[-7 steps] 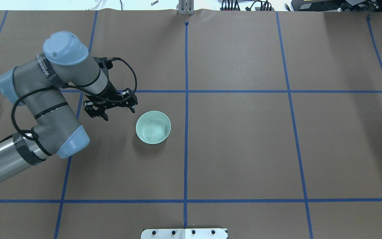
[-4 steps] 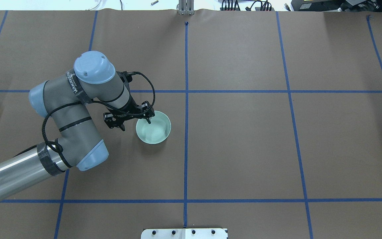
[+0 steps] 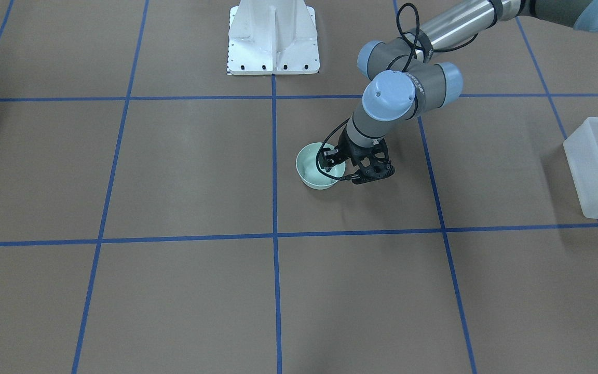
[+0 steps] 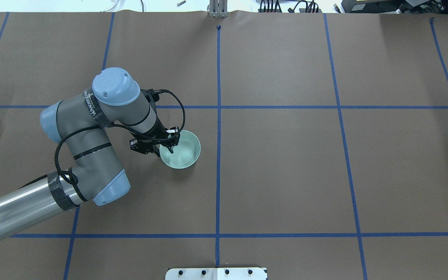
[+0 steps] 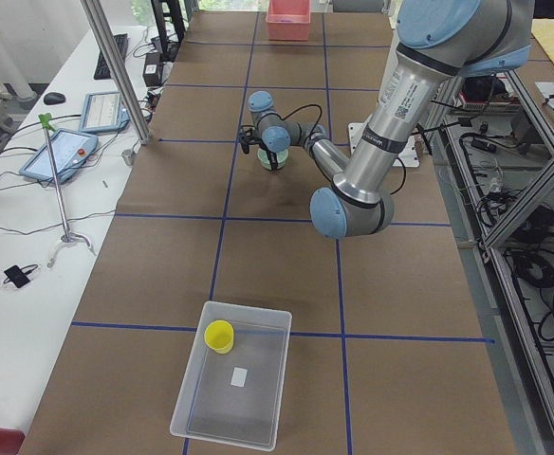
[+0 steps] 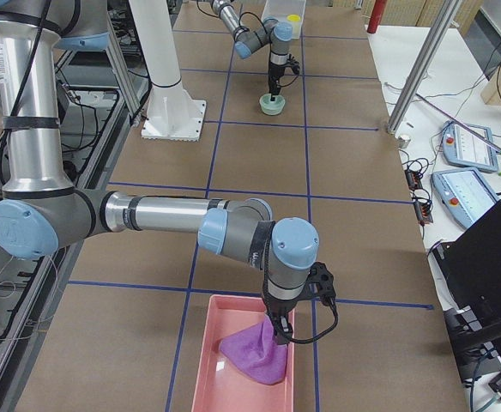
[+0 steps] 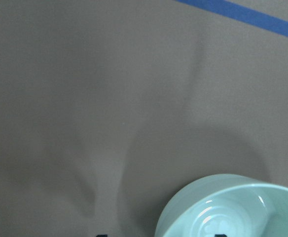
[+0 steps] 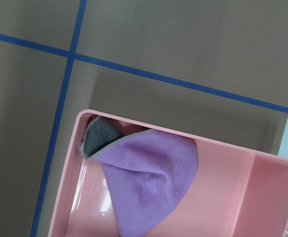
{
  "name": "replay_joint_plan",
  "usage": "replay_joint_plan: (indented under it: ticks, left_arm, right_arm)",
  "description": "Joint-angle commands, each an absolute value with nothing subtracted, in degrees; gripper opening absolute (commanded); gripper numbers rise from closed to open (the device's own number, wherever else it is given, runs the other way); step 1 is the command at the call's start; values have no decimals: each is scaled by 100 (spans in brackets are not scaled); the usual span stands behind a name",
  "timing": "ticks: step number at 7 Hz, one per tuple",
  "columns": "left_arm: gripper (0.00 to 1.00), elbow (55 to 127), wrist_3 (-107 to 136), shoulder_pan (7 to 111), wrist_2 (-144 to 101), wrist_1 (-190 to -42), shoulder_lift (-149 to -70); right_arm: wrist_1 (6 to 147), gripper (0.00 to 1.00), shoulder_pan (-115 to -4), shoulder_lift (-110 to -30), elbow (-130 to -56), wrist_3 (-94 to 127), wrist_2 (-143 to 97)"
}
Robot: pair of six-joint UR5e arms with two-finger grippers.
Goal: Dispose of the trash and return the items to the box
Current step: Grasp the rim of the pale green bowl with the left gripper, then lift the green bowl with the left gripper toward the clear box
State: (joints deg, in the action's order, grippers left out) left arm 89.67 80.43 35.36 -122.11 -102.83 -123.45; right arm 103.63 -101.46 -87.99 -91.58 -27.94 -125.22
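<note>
here we see the left gripper point(image 4: 163, 151) down at the mint-green bowl point(image 4: 185, 152). its jaws are wide apart and astride the rim on the side nearest the arm. one finger point(image 4: 171, 149) reaches inside the bowl and the other stands outside, so it has hold of nothing. the bowl sits upright on the brown table point(image 4: 286, 175), just to the robot's left of the centre tape line. the yellow cup point(image 5: 220, 336) sits in a corner of the frosted box point(image 5: 258, 417), at the table's left end, well apart from the bowl. the right gripper point(image 6: 278, 330) hangs over a pink tray point(image 6: 206, 360) that holds a purple cloth point(image 6: 252, 359). we cannot tell whether its jaws are apart or closed.
</note>
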Motion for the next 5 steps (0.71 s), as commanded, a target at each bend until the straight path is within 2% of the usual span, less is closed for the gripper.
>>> replay_joint_plan:
  ticks: [1,3,5]
  left_arm:
    - [0,9358,7981,3699,-12417,-10266,-12087]
    - [0,9771,7456,4304,-13022,-10231,-11657]
    - [0,9913,7192,4708,-13252,-10213,-11471]
  right_arm:
    - [10362,100,-9986,-8745,-9543,-2306,-12873]
    - [10362,100,-9468,-8736,-10079,-1254,-13034]
    - [10371,100,-9257,-8736,-10325,-1126,-13139]
